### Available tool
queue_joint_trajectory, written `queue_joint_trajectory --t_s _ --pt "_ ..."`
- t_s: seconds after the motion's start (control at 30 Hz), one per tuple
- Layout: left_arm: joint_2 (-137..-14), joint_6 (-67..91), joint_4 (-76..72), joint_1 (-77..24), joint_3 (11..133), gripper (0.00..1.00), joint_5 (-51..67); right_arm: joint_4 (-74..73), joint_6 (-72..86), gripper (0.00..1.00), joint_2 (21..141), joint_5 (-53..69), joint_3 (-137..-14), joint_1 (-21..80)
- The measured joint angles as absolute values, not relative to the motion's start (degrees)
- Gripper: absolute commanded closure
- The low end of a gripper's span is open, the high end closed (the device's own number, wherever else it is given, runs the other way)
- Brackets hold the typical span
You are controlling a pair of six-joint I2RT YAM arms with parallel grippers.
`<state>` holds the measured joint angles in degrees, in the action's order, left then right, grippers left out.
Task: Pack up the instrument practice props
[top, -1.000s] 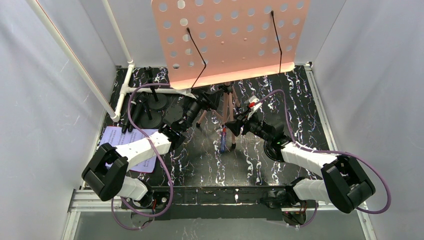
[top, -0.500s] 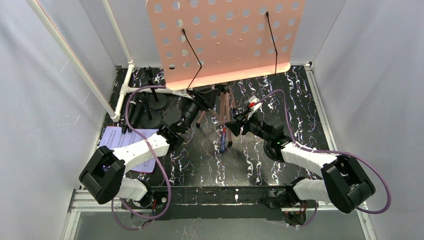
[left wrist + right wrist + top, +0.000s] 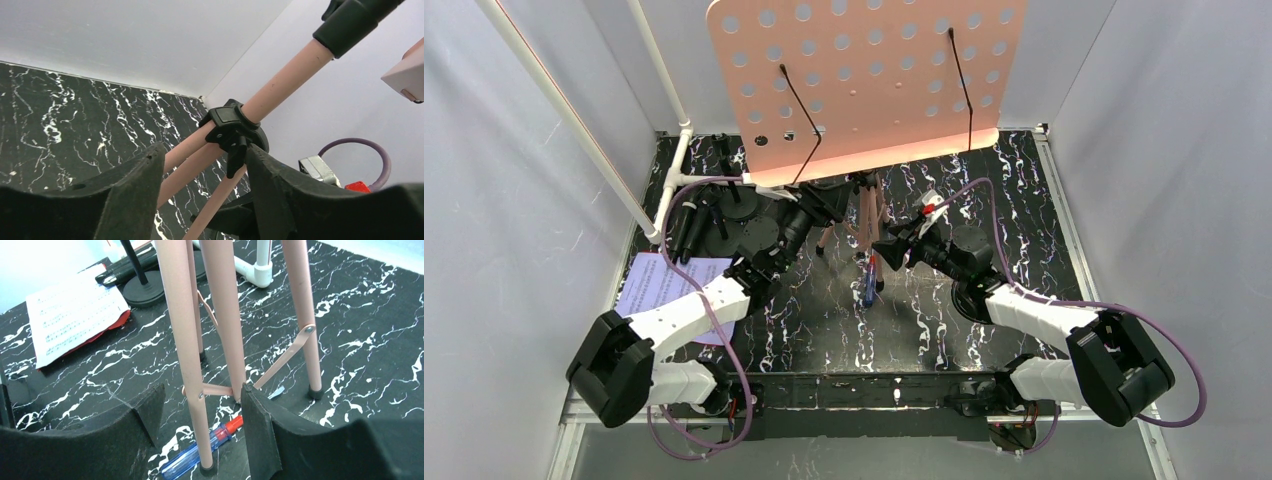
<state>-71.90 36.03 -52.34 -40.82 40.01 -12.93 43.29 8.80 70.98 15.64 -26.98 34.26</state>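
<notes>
The pink hole-punched rack stands on pink tripod legs at mid-table, its board tilted over the back. My left gripper is open, its jaws either side of the legs just below the black collar; the gripper also shows in the left wrist view. My right gripper is open low down, with one leg between its jaws, not pinched. Two black microphones with round bases stand at the back left. White-on-red music sheets lie at the left; they also show in the right wrist view.
A blue and red screwdriver lies on the black marbled table by the foot of the nearest leg, also in the right wrist view. The white pipe frame stands at the back left. White walls close in three sides.
The rack's board has shifted slightly left over the three frames. My left arm has swung left with it. The right arm has barely moved.
</notes>
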Motion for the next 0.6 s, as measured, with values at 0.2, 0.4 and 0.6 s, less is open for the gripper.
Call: queue_joint_trajectory --t_s 0.2,0.4,0.6 --pt "-66.63 33.08 -48.31 -40.18 38.22 0.25 -14.2 45.39 8.6 0.35 72.75 15.81 -29.65 34.26" --pt "-64.79 29.32 -45.87 -37.82 36.64 0.24 -10.63 47.27 7.81 0.4 76.01 16.32 -32.49 34.26" --pt "-68.84 25.08 -45.6 -32.42 35.99 0.25 -1.69 48.18 7.35 0.54 77.73 17.3 -33.23 34.28"
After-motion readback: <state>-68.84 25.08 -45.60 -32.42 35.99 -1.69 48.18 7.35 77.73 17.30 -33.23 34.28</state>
